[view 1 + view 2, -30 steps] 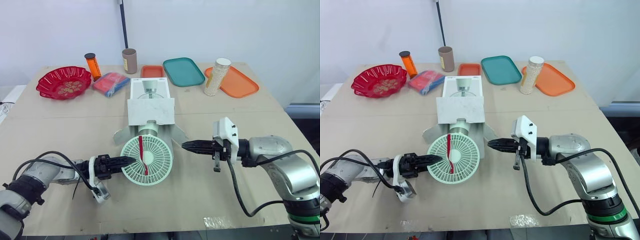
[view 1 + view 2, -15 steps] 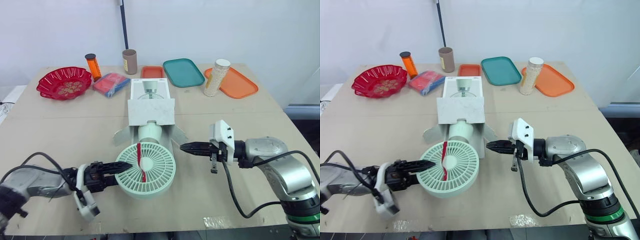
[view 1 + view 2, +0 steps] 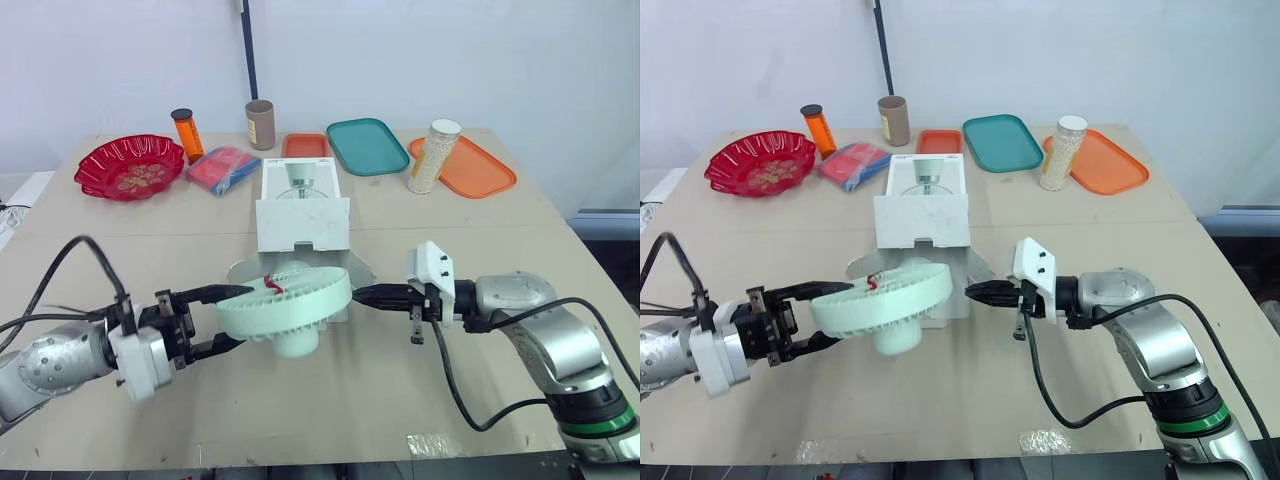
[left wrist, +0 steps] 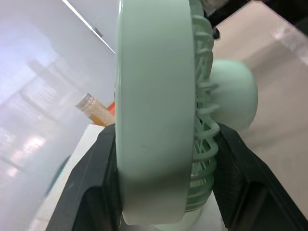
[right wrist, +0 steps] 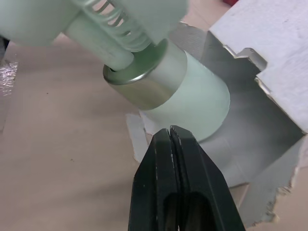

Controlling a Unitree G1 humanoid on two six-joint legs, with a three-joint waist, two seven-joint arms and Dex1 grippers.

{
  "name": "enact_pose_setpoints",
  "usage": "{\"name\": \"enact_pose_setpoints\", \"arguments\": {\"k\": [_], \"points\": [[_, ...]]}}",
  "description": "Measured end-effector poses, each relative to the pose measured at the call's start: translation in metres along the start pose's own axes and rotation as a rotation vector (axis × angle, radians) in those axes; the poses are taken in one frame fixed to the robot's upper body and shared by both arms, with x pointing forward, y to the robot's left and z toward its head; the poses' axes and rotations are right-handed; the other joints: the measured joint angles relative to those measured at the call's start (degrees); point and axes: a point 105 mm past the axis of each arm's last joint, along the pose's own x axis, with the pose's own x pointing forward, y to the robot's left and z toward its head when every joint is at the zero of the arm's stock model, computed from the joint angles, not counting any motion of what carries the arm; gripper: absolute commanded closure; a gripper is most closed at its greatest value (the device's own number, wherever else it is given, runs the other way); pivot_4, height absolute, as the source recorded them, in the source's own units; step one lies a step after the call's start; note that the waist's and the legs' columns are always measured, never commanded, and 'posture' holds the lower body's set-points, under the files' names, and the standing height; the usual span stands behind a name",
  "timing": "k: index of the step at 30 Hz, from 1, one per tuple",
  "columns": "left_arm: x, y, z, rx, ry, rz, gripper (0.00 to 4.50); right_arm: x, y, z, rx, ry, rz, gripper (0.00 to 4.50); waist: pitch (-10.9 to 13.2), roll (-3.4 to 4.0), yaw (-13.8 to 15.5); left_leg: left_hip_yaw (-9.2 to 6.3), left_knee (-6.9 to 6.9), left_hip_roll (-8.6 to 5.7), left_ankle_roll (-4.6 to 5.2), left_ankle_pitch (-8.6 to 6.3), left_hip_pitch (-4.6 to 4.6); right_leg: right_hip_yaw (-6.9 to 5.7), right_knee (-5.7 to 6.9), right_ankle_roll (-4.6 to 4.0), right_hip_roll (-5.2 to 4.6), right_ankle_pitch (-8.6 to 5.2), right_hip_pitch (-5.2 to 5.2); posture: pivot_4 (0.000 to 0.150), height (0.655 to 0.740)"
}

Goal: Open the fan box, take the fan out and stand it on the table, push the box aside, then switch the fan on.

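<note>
While the left fingers (image 3: 215,292) clamp the fan (image 3: 290,300) by its flat-tilted head at the open box (image 3: 303,220) mouth, mid-desk (image 3: 400,380), the right fingers (image 3: 375,296), pressed together and empty, point at its base.

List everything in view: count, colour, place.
fan: 1, mint green, in front of box
box: 1, white, open, table centre
bowl: 1, red, far left
bottle: 1, orange, right of bowl
packet: 1, red-blue, right of bowl
tube: 1, brown, far edge
small tray: 1, orange, behind box
teal tray: 1, far centre
big tray: 1, orange, far right
jar: 1, beige, beside big tray
pole: 1, black, behind table
table: 1, tan
left gripper: jaws on fan rim
right gripper: jaws shut, beside box
</note>
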Motion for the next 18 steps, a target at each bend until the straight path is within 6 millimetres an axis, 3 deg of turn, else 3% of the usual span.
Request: {"name": "enact_pose_setpoints", "arguments": {"k": [12,18], "points": [[-0.002,0.018,-0.002,-0.179,0.061,0.018,2.6,0.001,-0.004,0.0,-0.007,-0.005,-0.007,4.5,0.0,0.03,-0.6,0.04,0.23,0.21,0.39,-0.22,0.0,0.11,-0.08,-0.04,0.3,-0.02,0.04,0.15,0.74],[-0.012,0.02,0.005,-0.324,0.109,0.046,2.6,0.006,-0.006,0.004,-0.012,-0.02,0.017,4.5,0.1,0.1,-1.0,0.08,0.22,0.28,0.5,-0.29,0.02,0.15,-0.08,-0.08,0.37,-0.04,0.02,0.15,0.74]]}}
